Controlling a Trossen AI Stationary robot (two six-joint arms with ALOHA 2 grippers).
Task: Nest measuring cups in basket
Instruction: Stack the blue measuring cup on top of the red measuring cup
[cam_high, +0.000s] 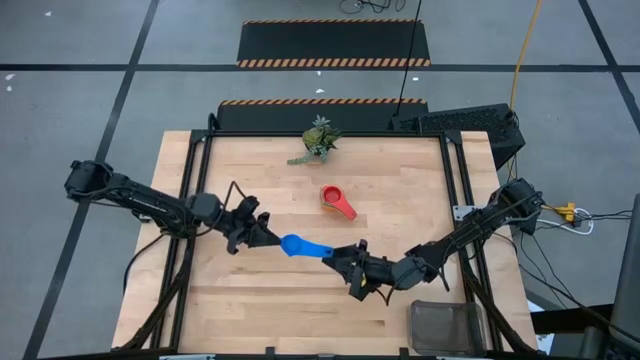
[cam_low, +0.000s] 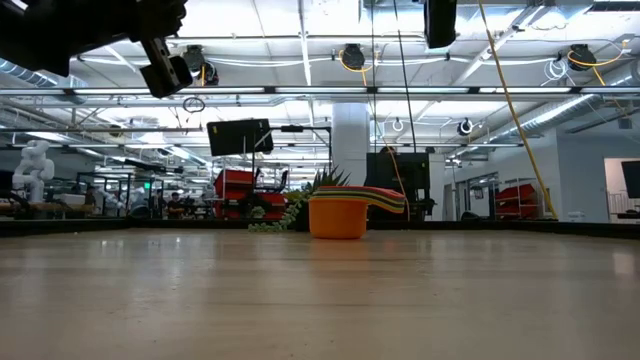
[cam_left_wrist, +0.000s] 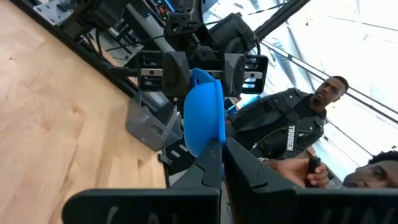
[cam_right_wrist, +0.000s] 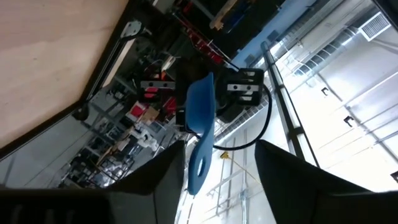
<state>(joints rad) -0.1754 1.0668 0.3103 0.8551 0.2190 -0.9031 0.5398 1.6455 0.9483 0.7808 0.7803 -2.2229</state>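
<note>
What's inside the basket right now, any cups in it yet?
Nothing shows inside the basket at the table's near right corner from above; its mesh floor looks bare. The nested cup stack sits mid-table, and the blue cup is held up between both tools. The basket's near edge is in view.

Industrial lab hall — ceiling trusses (cam_low: 300, 92); hazard-striped floor mats (cam_high: 335, 45)

Basket (cam_high: 446, 328), just beyond the right hand (cam_high: 345, 262), is near the high view's lower edge; it looks empty.
</note>
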